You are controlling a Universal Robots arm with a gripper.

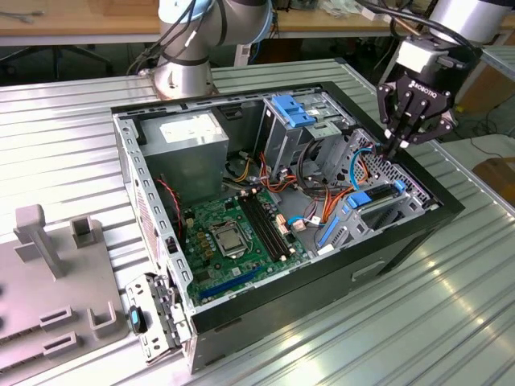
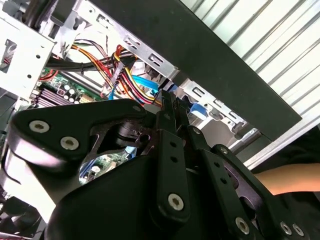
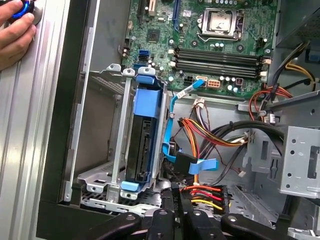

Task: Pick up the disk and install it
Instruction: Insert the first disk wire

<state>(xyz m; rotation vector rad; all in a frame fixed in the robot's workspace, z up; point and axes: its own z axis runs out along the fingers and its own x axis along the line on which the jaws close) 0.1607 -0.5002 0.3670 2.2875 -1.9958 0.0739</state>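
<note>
Hanging over the far corner of the open computer case, at the exterior view's right, the gripper points down with its black fingers closed on a cable. In both wrist views the fingertips sit close to a bundle of red, yellow, orange and black cables, with a flat blue cable just beside them.

The disk is not in the gripper. In the first wrist view it stands on edge inside the metal bay at the case's corner, framed by its blue bracket, with the bracket's ends showing at both ends of the bay. The gripper's fingertips are near one end of the bay, apart from the disk.

Inside the case lies the green motherboard, with 4 long memory slots and a square processor socket. A grey power-supply box with a white label sits in the case's other far corner.

The case rests on a ribbed metal table. A grey fixture lies on the table at the exterior view's left. A person's hand rests on the table outside the case, fingers around something blue.
</note>
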